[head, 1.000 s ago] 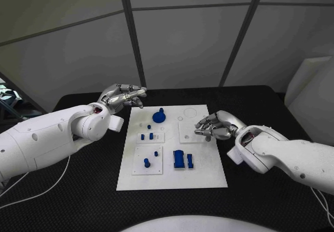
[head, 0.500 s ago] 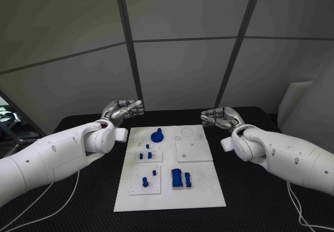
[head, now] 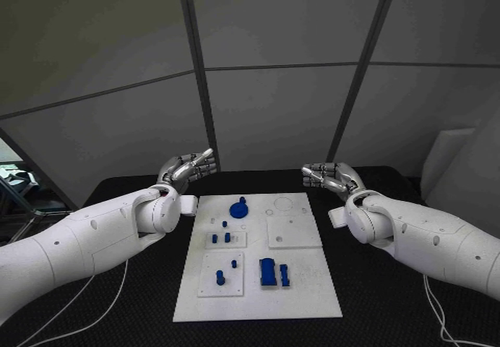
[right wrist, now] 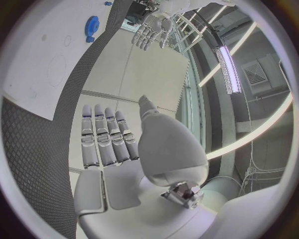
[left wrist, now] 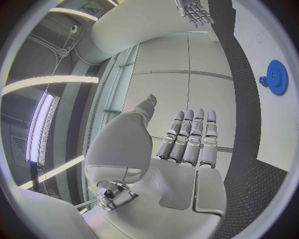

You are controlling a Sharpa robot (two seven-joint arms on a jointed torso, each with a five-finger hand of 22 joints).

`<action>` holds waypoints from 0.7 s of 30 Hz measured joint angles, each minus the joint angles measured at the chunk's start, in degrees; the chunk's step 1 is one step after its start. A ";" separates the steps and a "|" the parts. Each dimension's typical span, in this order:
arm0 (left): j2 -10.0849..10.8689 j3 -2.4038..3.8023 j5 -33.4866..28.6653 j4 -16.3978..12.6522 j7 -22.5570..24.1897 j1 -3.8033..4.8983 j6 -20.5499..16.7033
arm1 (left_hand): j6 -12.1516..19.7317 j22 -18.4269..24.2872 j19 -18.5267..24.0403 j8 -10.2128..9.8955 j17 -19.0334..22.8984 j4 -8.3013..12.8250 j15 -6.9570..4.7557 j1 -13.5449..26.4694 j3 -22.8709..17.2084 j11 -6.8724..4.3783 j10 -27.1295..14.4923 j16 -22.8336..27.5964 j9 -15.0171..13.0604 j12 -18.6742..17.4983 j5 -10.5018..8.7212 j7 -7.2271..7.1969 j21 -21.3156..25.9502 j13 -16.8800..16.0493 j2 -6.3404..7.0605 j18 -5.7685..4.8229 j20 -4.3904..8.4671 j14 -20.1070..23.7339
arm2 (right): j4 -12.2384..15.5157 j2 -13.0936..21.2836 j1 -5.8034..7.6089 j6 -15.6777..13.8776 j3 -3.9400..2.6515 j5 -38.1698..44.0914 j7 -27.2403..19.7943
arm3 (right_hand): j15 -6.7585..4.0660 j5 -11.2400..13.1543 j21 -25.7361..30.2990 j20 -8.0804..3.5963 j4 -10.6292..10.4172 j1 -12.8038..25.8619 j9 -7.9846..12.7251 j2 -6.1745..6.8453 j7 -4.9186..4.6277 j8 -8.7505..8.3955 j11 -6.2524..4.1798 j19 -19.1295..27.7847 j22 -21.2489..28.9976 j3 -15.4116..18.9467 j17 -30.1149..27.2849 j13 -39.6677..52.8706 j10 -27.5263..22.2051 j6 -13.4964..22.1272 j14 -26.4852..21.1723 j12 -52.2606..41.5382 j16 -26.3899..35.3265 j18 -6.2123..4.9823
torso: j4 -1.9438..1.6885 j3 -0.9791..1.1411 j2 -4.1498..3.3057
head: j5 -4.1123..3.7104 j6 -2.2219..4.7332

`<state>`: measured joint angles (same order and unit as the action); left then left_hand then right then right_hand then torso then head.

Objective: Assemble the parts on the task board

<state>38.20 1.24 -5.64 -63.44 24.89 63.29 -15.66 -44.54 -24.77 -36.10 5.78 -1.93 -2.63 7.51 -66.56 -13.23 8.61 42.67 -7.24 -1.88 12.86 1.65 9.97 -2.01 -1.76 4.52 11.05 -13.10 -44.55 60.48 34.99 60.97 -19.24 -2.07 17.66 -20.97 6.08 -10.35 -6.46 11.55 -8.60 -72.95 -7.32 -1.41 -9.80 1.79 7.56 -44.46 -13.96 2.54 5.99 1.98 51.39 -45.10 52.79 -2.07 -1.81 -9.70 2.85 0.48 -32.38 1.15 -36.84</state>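
Note:
The white task board (head: 308,289) lies in the middle of the black table. On it are a blue gear (head: 238,210), small blue pegs (head: 221,237), another peg (head: 219,275) and two taller blue blocks (head: 273,273). My left hand (head: 188,168) is raised beyond the board's far left corner, fingers straight and apart, holding nothing. My right hand (head: 328,176) is raised beyond the far right corner, also empty. The left wrist view shows my left hand's flat palm and fingers (left wrist: 187,144), the gear (left wrist: 276,77) and my right hand (left wrist: 194,11). In the right wrist view are my right hand's straight fingers (right wrist: 106,137) and the gear (right wrist: 91,25).
Bare black table (head: 406,289) surrounds the board on all sides. A raised white sub-plate (head: 292,235) sits on the board's right half, another (head: 231,285) at its near left. Grey wall panels stand behind the table. My left hand (right wrist: 149,31) is seen across the board in the right wrist view.
The right hand has left the board's right plate and moved to the far side. The left hand sank a little. Both hands' fingers uncurled. The camera tilted up.

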 measured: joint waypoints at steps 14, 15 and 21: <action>4.32 -0.91 1.67 -17.40 0.98 -2.18 -11.72 | 19.79 11.00 16.05 -5.01 1.70 2.43 -5.49 29.55 5.75 -5.12 -18.94 5.52 1.65 -5.67 -1.24 -4.46 1.65 1.55 -4.08 0.03 5.80 19.78 | 18.70 6.25 -0.58 -9.56 1.39 -6.56 -2.41 | -5.15 4.51 5.33 -5.02 4.39 31.62 5.48 1.28 4.28 -1.35 -5.25 19.28 6.06 -2.33 -5.11 -1.75 -22.25 19.61 -22.91 1.66 1.33 3.14 | -2.61 -0.43 1.12 | -1.14 2.44; 4.61 -0.97 1.89 -18.76 1.14 -2.35 -13.04 | 20.77 11.56 16.83 -5.01 1.75 2.48 -5.81 31.07 6.14 -5.64 -19.93 5.79 1.67 -6.01 -1.24 -5.01 1.65 1.57 -4.15 0.05 6.14 20.80 | 20.16 6.74 -0.65 -10.71 1.50 -7.38 -2.77 | -5.28 4.74 5.37 -5.29 5.01 33.31 5.75 1.29 4.86 -1.35 -5.62 20.32 6.38 -2.34 -5.25 -1.78 -23.46 20.60 -24.16 1.66 1.33 3.94 | -2.66 -0.44 1.14 | -1.15 2.44; 6.11 -1.21 3.29 -24.79 2.20 -3.05 -20.87 | 26.02 14.46 21.06 -5.28 1.81 2.52 -6.87 38.85 7.59 -7.55 -24.90 6.58 1.74 -7.62 -1.24 -8.01 1.65 1.65 -4.40 0.05 7.75 26.01 | 27.15 9.00 -0.83 -17.57 1.95 -12.34 -5.02 | -5.82 8.07 5.81 -8.10 7.17 42.44 6.78 1.36 8.00 -1.39 -6.92 25.73 8.13 -2.54 -5.73 -1.87 -29.90 26.22 -30.73 1.65 1.54 4.46 | -2.80 -0.47 1.19 | -1.16 2.48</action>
<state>44.31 0.03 -2.34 -88.23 27.09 60.24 -36.53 -18.52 -10.31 -15.03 0.50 -0.12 -0.11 0.63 -27.71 -5.64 1.06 17.78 -0.66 -0.14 5.25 0.41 1.97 -0.36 -0.12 0.11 11.10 -5.35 -18.54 87.63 43.99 60.13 -36.81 -0.12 5.32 -25.99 0.26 -2.28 -0.65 3.45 -1.43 -30.52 -0.54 -0.05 -1.80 0.41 0.64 -18.73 -5.83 0.00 0.26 0.11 21.50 -18.87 22.06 -0.41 -0.27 -5.24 0.04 0.01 -31.20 -0.02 -34.37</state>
